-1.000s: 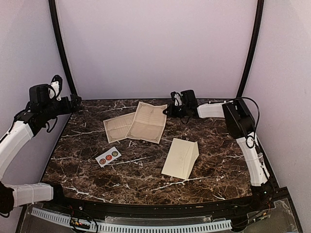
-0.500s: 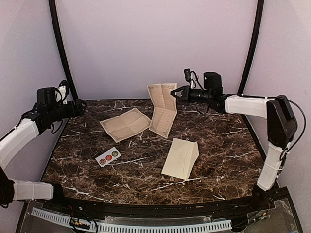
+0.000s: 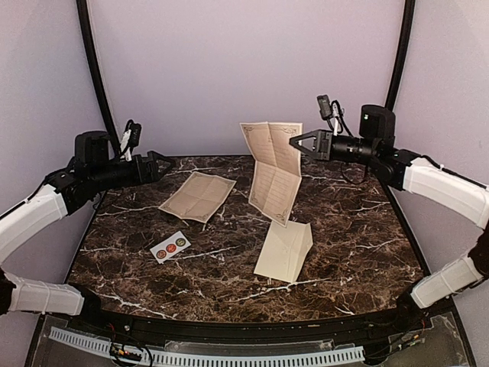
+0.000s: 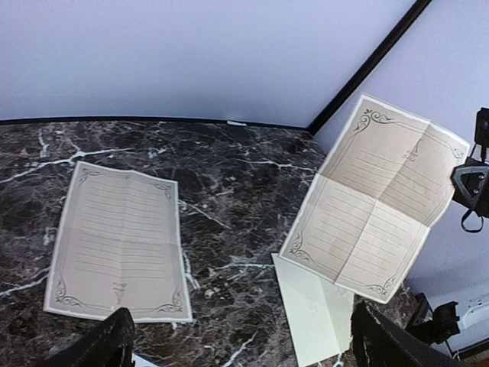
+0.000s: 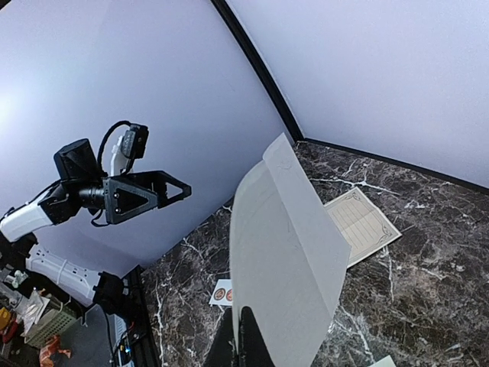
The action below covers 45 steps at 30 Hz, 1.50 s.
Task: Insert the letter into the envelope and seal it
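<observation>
Taking the centre of the counter (image 3: 359, 245) as the dial, the letter (image 3: 273, 172) hangs like a curtain at 1 o'clock, pinched by the right end effector (image 3: 294, 141). The envelope (image 3: 284, 248) lies at 4, a bordered sheet (image 3: 198, 196) at 10 and a sticker strip (image 3: 170, 246) at 9. The left end effector (image 3: 157, 166) hovers spread beyond the sheet. Bare marble runs along 3 and 6 o'clock.

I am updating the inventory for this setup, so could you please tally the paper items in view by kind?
Bordered sheets: 2, a flat sheet and a lifted sheet in the right gripper
Envelope: 1
Sticker strip: 1
Total: 4
</observation>
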Motion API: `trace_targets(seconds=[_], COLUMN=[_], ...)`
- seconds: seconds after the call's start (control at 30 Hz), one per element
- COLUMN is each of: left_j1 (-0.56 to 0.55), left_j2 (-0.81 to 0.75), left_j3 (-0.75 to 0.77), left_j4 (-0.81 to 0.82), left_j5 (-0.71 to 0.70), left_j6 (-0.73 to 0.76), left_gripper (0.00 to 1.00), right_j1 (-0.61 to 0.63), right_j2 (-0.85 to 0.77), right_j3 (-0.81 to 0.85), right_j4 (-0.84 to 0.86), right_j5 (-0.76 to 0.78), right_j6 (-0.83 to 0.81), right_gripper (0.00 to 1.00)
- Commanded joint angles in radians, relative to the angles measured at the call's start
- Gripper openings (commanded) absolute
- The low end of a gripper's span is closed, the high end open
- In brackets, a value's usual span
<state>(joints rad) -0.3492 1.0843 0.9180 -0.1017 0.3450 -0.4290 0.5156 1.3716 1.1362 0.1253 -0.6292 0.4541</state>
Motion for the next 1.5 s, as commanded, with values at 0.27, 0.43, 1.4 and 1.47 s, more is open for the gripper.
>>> trace_targets(seconds=[0.27,0.43,1.4,1.47], left_j1=[-0.294,-0.342,-0.343,-0.343], left_j2=[0.081,0.109,0.106,0.104], left_j3=[0.04,0.024,-0.046,-0.046], left_j4=[0.274,0.384,0.532,0.526], left_j5=[0.143,0.218,0.427,0.417], left_j6=[-0.064,-0.077,-0.139,-0.135], left_gripper=[0.98,0.98,0.27,0.16], right_j1=[0.057,0.117,0.149,0.149], right_j2=[-0.186,-0.172,-0.142,-0.138], right_j3=[-0.07,-0.004,-0.026,-0.026], right_j4=[0.055,0.116,0.391,0.386], right_j5=[-0.183,-0.24,-0.233,-0.23], right_j6=[0.087,0.119,0.249,0.246], right_gripper=[0.0,0.0,0.0,0.0])
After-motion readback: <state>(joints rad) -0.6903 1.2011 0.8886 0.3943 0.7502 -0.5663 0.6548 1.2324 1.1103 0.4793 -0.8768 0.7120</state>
